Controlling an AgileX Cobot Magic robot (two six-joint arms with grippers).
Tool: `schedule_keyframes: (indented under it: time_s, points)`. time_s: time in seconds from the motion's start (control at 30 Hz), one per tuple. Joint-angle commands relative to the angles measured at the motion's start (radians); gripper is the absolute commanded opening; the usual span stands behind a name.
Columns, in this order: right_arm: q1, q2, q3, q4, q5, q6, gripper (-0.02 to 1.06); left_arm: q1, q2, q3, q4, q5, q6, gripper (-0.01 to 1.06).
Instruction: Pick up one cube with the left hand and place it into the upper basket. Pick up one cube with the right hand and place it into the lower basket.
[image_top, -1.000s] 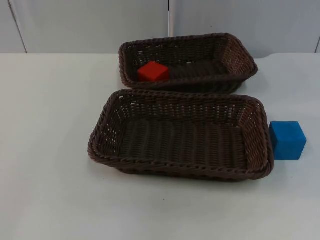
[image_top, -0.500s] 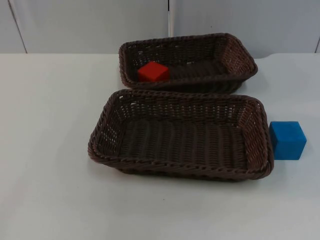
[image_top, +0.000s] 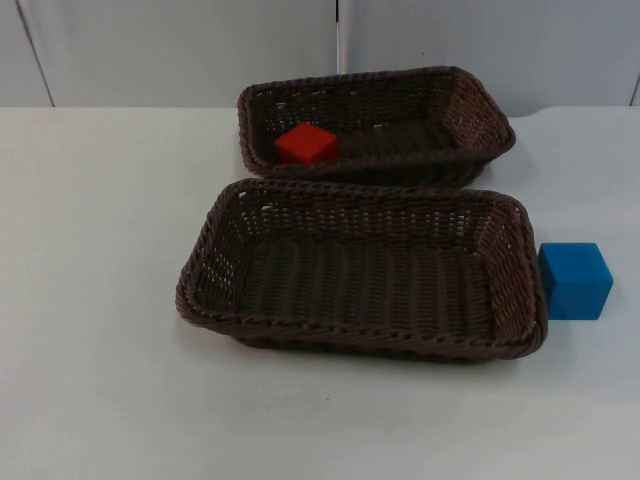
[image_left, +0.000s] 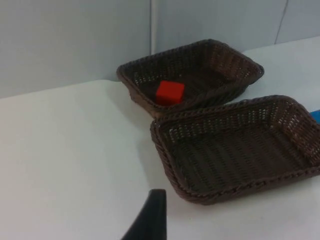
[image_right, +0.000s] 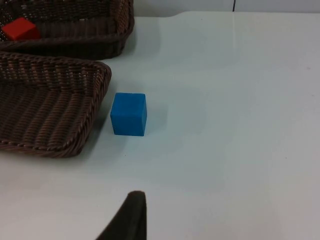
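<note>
1 small red cube lies inside the upper dark brown woven rectangular basket, toward its left end. The lower dark brown woven rectangular basket sits just in front of it and holds nothing. 1 blue cube stands on the white table top, just beside the lower basket's right wall and outside it.

The left gripper hangs back over the table, well apart from both baskets; the arm is sinking slowly. Whether it is released or clenched cannot be told from the single fingertip visible. The right gripper hangs back from the blue cube, with bare table between them; its state likewise cannot be told, and it grasps nothing.

Judgement: the upper-basket half looks done; the blue cube is not yet picked.

Risks:
1. The cube stands so near the basket wall that a finger descending on that side could strike the rim and shift the basket.
2. The cube appears slightly turned relative to the approach; an off-square grip could twist it or push it away.
3. A low carry could catch the raised rim.
</note>
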Motion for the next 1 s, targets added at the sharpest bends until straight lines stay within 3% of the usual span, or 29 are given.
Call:
schedule_keyframes:
  time_s: [0.0, 0.97]
  points:
    - [-0.005, -0.004, 0.001, -0.003, -0.004, 0.000, 1.05, -0.003, -0.006, 0.002, -0.049, 0.005, 0.046, 0.88]
    - [-0.005, -0.004, 0.001, -0.003, -0.006, 0.000, 1.05, -0.003, -0.006, 0.002, -0.065, -0.004, 0.070, 0.88]
